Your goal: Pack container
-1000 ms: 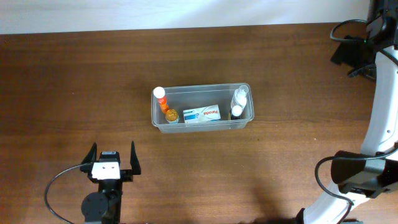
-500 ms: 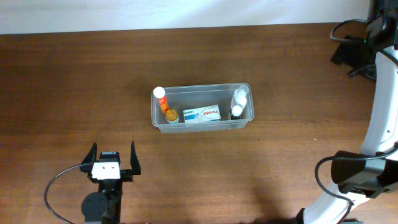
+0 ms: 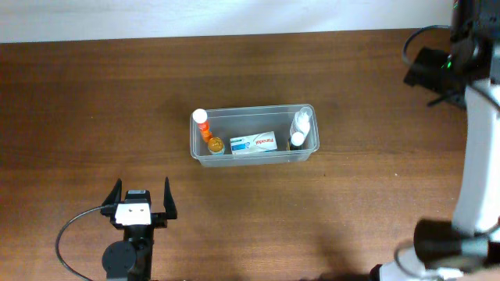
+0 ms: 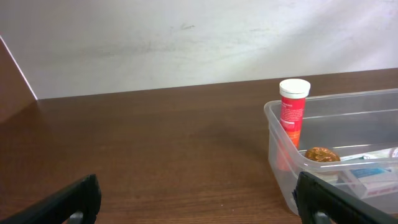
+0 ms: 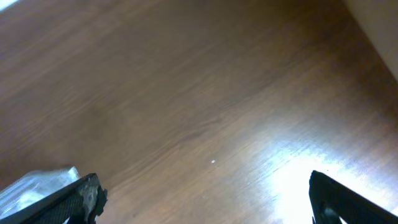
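The container (image 3: 254,110), a clear tub, stands mid-table. It holds a red-orange tube with a white cap (image 3: 201,118), a small amber jar (image 3: 215,145), a white and blue box (image 3: 254,143) and two white bottles (image 3: 300,125). My left gripper (image 3: 141,190) rests near the front left, open and empty, facing the back wall. The left wrist view shows the tub's left wall (image 4: 281,163) and the tube (image 4: 292,112). My right gripper (image 5: 205,199) is open and empty above bare wood at the far right back. A corner of the container (image 5: 34,185) shows by its left finger.
The brown wooden table (image 3: 94,101) runs to a white wall at the back. The right arm's white link (image 3: 478,133) and black cables (image 3: 426,70) stand along the right edge. A cable loops beside the left arm's base (image 3: 70,234).
The right arm's wrist has shifted left and its elbow down in the overhead view. The left arm and the tub's contents have not moved.
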`<action>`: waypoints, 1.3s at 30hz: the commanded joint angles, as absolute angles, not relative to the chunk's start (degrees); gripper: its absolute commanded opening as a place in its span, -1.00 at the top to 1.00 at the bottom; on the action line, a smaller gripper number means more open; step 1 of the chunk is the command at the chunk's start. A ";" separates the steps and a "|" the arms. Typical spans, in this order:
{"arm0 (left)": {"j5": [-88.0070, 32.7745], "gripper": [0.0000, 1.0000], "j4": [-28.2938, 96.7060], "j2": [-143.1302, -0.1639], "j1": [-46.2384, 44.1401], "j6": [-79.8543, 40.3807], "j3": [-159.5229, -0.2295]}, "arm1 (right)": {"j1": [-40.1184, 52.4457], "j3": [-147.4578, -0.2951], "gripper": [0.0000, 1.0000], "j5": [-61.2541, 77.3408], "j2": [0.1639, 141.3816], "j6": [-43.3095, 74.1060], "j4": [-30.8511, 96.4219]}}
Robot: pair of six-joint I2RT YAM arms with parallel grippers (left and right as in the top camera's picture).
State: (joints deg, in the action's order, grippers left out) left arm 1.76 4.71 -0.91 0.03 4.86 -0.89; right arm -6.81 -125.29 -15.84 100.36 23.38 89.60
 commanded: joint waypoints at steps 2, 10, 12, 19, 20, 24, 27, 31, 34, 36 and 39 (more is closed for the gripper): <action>0.80 -0.99 4.75 -0.34 0.27 4.75 -0.54 | -2.26 -113.60 -0.97 -16.95 90.39 23.38 79.37; 0.80 -0.99 4.75 -0.34 0.27 4.75 -0.54 | 2.02 -84.23 -0.96 -10.59 71.16 22.74 47.72; 0.80 -0.99 4.75 -0.34 0.27 4.75 -0.54 | 2.02 -78.32 -0.97 -8.62 66.72 22.70 43.35; 0.80 -1.00 4.75 -0.34 0.27 4.75 -0.54 | 2.52 -57.06 -0.97 -5.89 47.86 17.76 29.41; 0.80 -0.99 4.75 -0.34 0.27 4.75 -0.54 | 2.87 -53.78 -0.97 -5.15 44.71 15.51 27.03; 0.80 -0.99 4.75 -0.34 0.27 4.75 -0.54 | 3.99 -42.24 -0.96 -4.49 33.34 11.29 20.18; 0.80 -0.99 4.75 -0.34 0.27 4.75 -0.54 | 4.56 -33.67 -0.97 -4.49 24.84 10.92 16.73; 0.80 -0.99 4.75 -0.34 0.27 4.75 -0.54 | 4.56 -24.16 -0.97 -4.47 14.76 10.92 13.43; 0.80 -0.99 4.75 -0.34 0.27 4.75 -0.54 | 4.56 -18.44 -0.97 -4.47 9.72 10.92 10.55; 0.80 -0.99 4.75 -0.34 0.27 4.75 -0.54 | 4.56 -14.66 -0.97 -4.23 7.11 10.92 7.94; 0.80 -0.99 4.75 -0.34 0.27 4.75 -0.54 | 4.56 -9.67 -0.97 -3.11 4.25 10.92 4.14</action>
